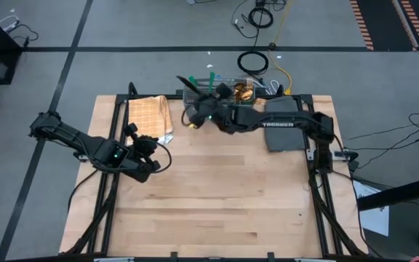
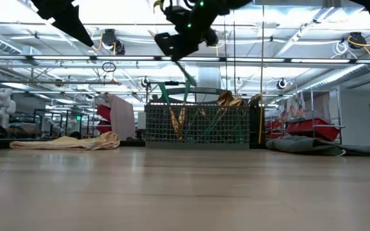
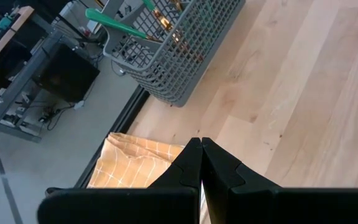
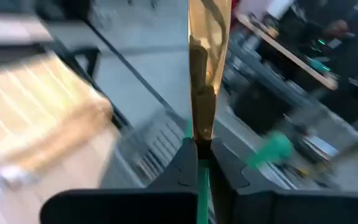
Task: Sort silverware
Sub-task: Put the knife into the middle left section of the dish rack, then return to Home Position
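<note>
My right gripper hangs high over the left end of the grey slotted basket, shut on one piece of silverware with a gold head. More silverware stands in the basket: teal handles and gold heads stick up out of it. In the low view the right gripper is well above the basket. My left gripper is shut and empty, raised over the table's left part near the tan checked cloth. My right gripper pinches the piece of silverware between its two fingers where the teal handle meets the gold head. The fingers lie along the piece, and the gold head sticks out past the fingertips. The piece is lifted clear of table and basket.
The tan checked cloth lies at the far left of the table. A grey folded thing lies by the right arm's base. Bare wood covers the middle and near part of the table. Cables lie on the floor beyond the far edge.
</note>
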Robot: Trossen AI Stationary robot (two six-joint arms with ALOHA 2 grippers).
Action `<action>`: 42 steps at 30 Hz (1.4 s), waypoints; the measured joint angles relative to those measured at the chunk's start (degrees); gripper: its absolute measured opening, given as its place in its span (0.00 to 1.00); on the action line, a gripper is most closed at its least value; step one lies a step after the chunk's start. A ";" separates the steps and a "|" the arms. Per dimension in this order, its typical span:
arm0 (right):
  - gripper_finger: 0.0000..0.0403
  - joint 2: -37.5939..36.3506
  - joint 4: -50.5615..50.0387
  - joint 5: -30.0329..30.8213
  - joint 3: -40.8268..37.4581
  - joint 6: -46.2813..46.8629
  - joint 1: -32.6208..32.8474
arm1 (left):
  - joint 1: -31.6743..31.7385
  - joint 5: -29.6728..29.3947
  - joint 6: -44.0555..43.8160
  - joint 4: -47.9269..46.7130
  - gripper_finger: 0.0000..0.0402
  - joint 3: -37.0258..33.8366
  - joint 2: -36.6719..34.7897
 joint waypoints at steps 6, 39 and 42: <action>0.00 0.02 20.64 -7.32 -8.23 -4.34 -5.02 | 0.01 -0.01 -0.06 -0.01 0.02 0.00 0.00; 0.34 -0.33 41.59 -22.38 -26.89 7.16 -13.59 | 0.01 -4.70 -0.11 0.18 0.02 -0.02 0.00; 0.39 -1.74 41.25 -22.41 -26.92 6.69 -13.28 | 0.01 -4.53 -0.23 0.20 0.02 -0.02 0.00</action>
